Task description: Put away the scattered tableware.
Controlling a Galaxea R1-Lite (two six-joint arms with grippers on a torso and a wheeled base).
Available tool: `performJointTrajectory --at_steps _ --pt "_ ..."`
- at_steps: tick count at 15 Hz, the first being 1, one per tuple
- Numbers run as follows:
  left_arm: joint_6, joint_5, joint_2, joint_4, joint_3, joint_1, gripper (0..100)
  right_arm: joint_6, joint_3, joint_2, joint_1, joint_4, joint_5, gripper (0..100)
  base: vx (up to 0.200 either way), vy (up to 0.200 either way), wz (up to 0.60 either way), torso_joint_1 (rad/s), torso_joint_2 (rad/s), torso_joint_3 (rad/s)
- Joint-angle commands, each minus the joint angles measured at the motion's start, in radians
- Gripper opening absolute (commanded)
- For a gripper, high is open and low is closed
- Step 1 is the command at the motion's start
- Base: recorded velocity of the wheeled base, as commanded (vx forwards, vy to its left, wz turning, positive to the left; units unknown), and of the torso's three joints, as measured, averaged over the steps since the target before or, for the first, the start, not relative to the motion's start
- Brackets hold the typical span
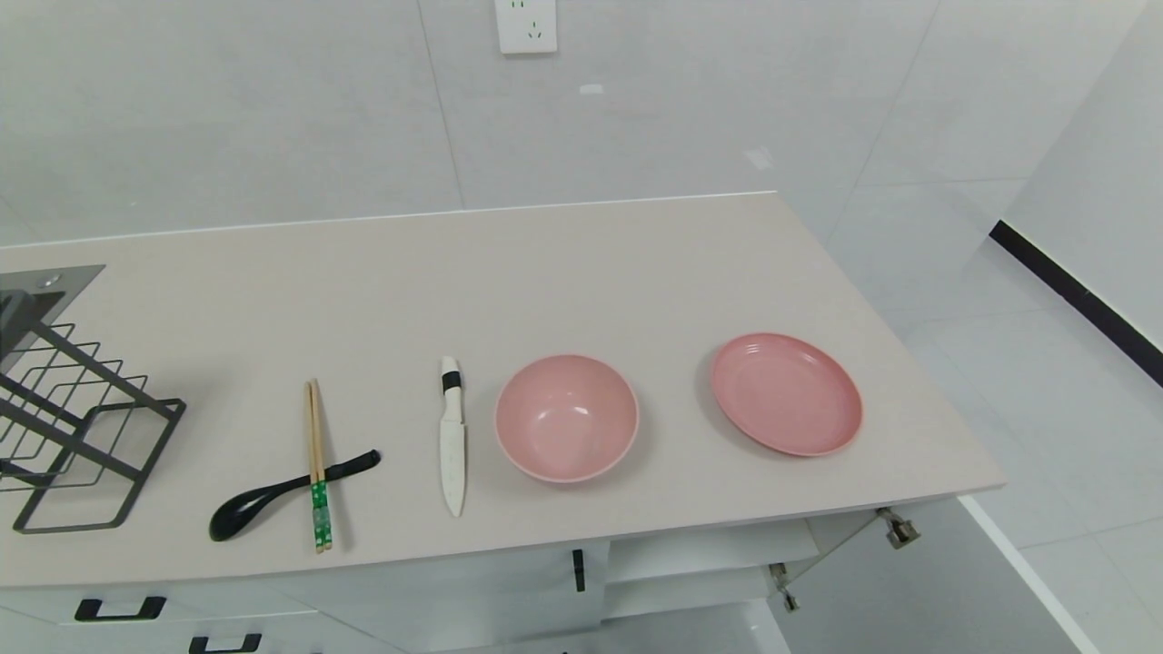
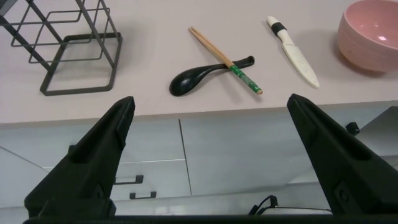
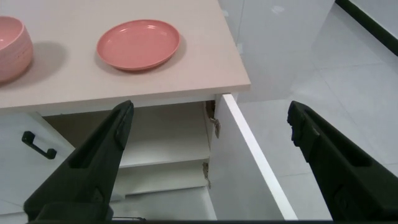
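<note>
We see the chopsticks (image 1: 316, 463) lying across the black spoon (image 1: 273, 495) at the head view's lower left. The knife (image 1: 452, 436), pink bowl (image 1: 566, 416) and pink plate (image 1: 786, 392) sit further right. The left gripper (image 2: 211, 102) and right gripper (image 3: 211, 107) gape wide, well apart from all of them. The dish rack (image 1: 64, 409) stands at far left.
</note>
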Motion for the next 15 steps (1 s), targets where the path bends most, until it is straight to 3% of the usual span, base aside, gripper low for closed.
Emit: performJointTrajectory --at_steps 1,6,9,12,13,15 --pt "-0.001 0.0 0.001 0.0 0.0 0.0 100 0.001 0.0 0.001 0.0 0.0 0.002 100 0.0 0.0 0.0 0.0 0.0 0.0" --pt "-0.005 0.0 0.001 0.0 0.0 0.0 100 -0.012 0.0 0.001 0.0 -0.017 0.043 100 0.0 0.0 0.0 0.0 0.0 0.0" --pt "-0.007 0.002 0.001 0.0 0.0 0.0 100 -0.011 -0.015 0.001 0.0 -0.268 0.049 100 0.0 0.0 0.0 0.0 0.0 0.0" --pt "-0.007 0.002 0.001 0.0 0.0 0.0 100 -0.005 -0.152 0.055 -0.014 -0.176 0.148 100 0.0 0.0 0.0 0.0 0.0 0.0" --pt "-0.01 0.003 0.001 0.0 0.0 0.0 100 -0.005 -0.259 0.167 -0.015 -0.175 0.181 100 0.0 0.0 0.0 0.0 0.0 0.0" --pt "-0.012 0.003 0.001 0.0 0.0 0.0 100 -0.008 -0.345 0.321 0.002 -0.176 0.215 100 0.0 0.0 0.0 0.0 0.0 0.0"
